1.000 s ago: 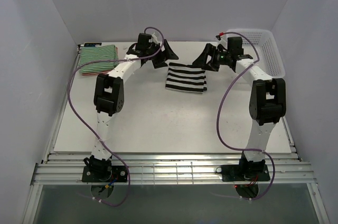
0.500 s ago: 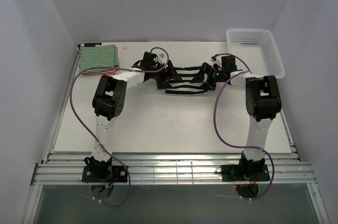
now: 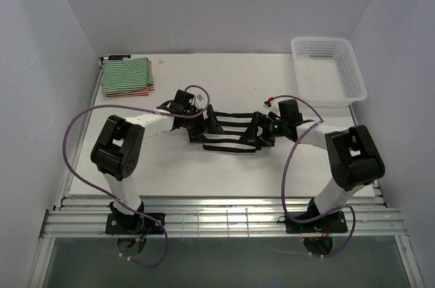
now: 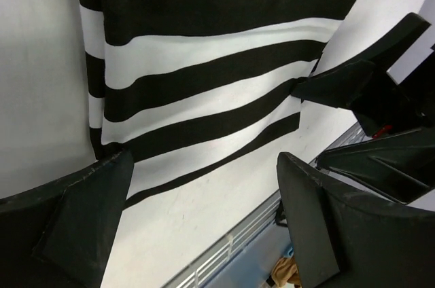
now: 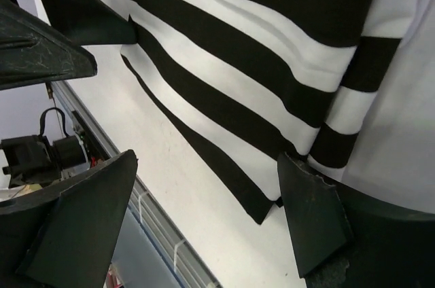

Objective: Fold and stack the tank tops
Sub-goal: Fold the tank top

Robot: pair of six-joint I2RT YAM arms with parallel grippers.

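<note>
White table (image 3: pixel 204 172) enclosed on three sides by plain pale panels: rear wall (image 3: pixel 224 3), left wall (image 3: pixel 34 98), right wall (image 3: pixel 408 70). Slatted metal rails (image 3: pixel 224 219) span the near edge. Lighting is even and diffuse, with soft shadows.

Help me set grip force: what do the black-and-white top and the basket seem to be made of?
The top looks like soft, matte cloth, probably a knit: it lies limp and flat, and its edges fold over in rounded layers. The basket looks like rigid white plastic with a slight sheen: its walls are an even, moulded open lattice that holds its shape.
</note>
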